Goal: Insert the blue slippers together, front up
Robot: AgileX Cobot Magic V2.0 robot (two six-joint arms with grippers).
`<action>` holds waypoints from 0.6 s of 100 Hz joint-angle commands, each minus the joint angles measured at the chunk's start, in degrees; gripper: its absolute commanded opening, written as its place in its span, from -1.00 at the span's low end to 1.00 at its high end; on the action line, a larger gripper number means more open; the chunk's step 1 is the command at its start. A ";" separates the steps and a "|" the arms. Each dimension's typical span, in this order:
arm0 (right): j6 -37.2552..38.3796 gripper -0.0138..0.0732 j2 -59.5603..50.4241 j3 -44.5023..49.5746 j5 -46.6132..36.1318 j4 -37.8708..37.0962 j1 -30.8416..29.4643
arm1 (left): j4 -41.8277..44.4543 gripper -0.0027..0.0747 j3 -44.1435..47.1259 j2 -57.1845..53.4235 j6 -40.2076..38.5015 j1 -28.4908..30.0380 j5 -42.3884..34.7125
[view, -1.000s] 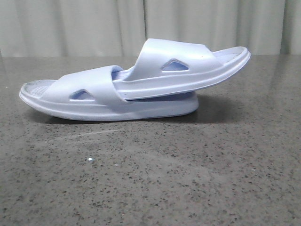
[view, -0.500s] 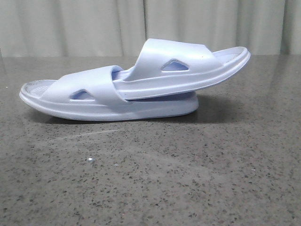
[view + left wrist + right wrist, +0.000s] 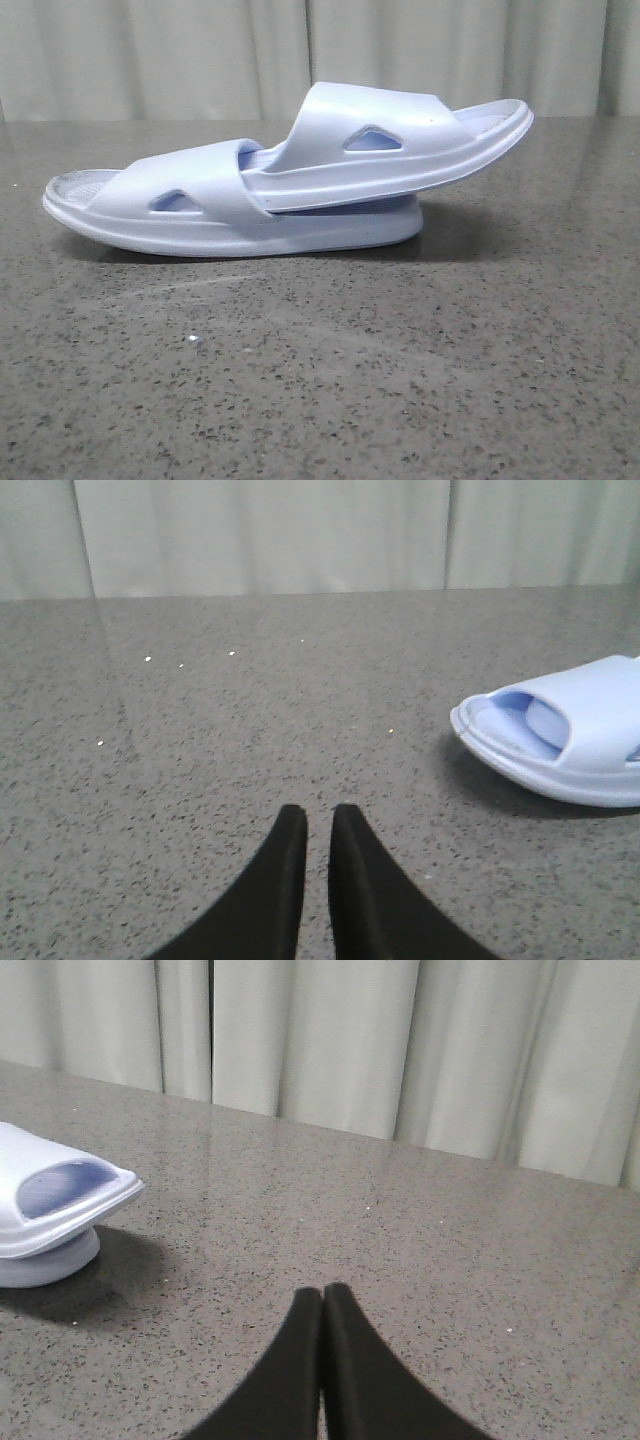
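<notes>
Two pale blue slippers lie nested on the grey speckled table [image 3: 330, 380]. The lower slipper [image 3: 200, 215] rests flat, its strap to the left. The upper slipper [image 3: 400, 150] has one end pushed under that strap and its other end raised to the right. My left gripper [image 3: 318, 815] is empty, its fingers almost together with a thin gap, and the lower slipper's end [image 3: 580, 740] lies off to one side. My right gripper [image 3: 322, 1292] is shut and empty, away from the upper slipper [image 3: 50, 1200] and the lower one [image 3: 40, 1260]. Neither gripper shows in the front view.
A pale curtain [image 3: 200, 60] hangs behind the table's far edge. A small white speck [image 3: 192, 341] lies on the table in front of the slippers.
</notes>
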 commanded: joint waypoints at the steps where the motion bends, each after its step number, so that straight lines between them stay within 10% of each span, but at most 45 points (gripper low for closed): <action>1: -0.10 -0.93 -0.84 -1.43 -3.92 -0.93 -0.31 | 7.14 -0.89 -0.47 -0.62 -7.67 -0.35 -4.14; 28: -0.10 -0.93 -0.84 -1.43 -3.92 -0.93 -0.31 | 19.63 -0.89 5.04 -2.63 -15.24 -0.35 -19.49; 60: -0.10 -0.93 -0.84 -1.43 -3.92 -0.93 -0.31 | 22.18 -0.89 6.04 -5.31 -16.65 -0.35 -19.12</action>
